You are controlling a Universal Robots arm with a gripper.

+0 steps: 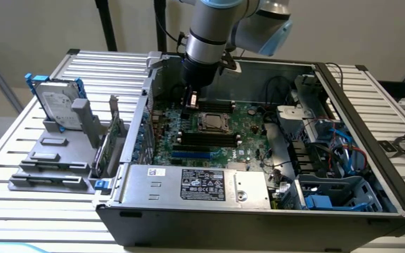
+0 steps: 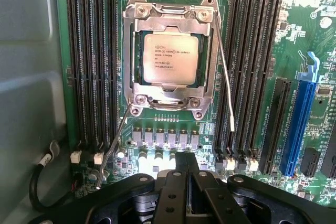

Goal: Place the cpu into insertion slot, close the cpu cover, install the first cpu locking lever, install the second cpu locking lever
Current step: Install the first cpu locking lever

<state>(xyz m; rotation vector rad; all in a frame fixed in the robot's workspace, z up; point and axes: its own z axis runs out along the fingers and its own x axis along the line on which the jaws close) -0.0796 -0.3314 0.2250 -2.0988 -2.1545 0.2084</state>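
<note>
Inside the open computer case, the motherboard is overhung by the gripper, its fingers pressed together on nothing. The cpu cover is laid over the cpu, which is seated in the insertion slot, just nearer than the gripper and toward the exterior view's right.

Open black computer case lies on the slatted counter, silver power supply box inside it. At the exterior view's left a hard drive stands upright in a grey rack. Long black memory slots and a blue slot noted inside.
</note>
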